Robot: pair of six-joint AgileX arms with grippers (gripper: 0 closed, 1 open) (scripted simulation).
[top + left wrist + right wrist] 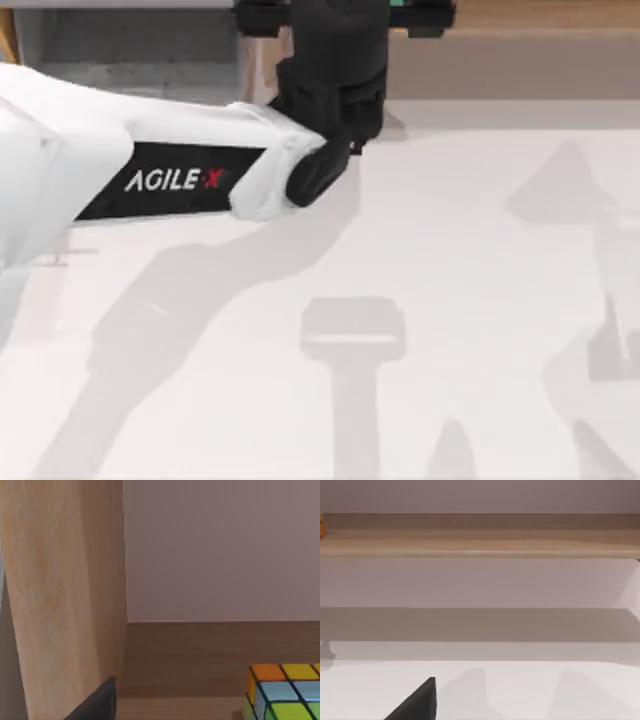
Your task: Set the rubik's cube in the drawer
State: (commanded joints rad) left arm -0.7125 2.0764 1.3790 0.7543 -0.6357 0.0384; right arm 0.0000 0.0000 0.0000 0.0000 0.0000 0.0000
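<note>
rubik's cube (282, 692) beside wooden panel (65, 595)

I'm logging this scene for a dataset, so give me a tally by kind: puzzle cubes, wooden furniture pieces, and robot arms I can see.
Puzzle cubes: 1, the multicoloured tiled rubik's cube on a brown wooden surface.
Wooden furniture pieces: 2, the light-brown wooden panel beside the cube and the long brown wooden shelf.
Robot arms: 1, the white AgileX left arm reaching toward the table's far edge.
Total: 4

Left arm (150, 170) stretched from the top view's left toward the far edge, wrist and left gripper (335, 60) there.
</note>
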